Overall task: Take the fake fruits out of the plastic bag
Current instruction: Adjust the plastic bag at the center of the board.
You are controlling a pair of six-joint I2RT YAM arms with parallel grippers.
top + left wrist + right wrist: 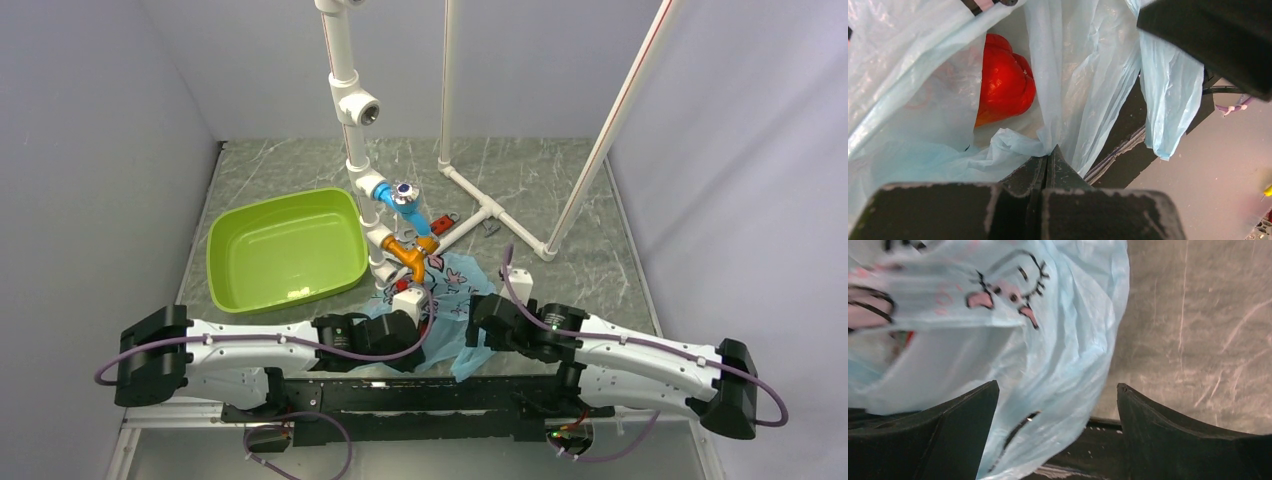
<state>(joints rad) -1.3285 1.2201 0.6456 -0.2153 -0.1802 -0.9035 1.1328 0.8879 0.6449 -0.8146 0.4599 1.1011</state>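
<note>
The plastic bag (1048,340) fills the gap between the 2 spread fingers of the right gripper (1058,385) and all the room on one side of it. On the other side lies bare table (1198,330), free to pass. The left gripper (1049,152), pinched on a bag fold, has film crowding both sides. Beyond its tips an open pocket holds a red fruit (1003,80). Past both grippers the pipe frame (352,100) stands upright, and the green tub (285,250) sits farther back on the left arm's side.

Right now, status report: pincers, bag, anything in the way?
Left pincer shut on plastic bag. Right pincer open, near bag. Red fruit inside bag. Pipe frame close behind.
</note>
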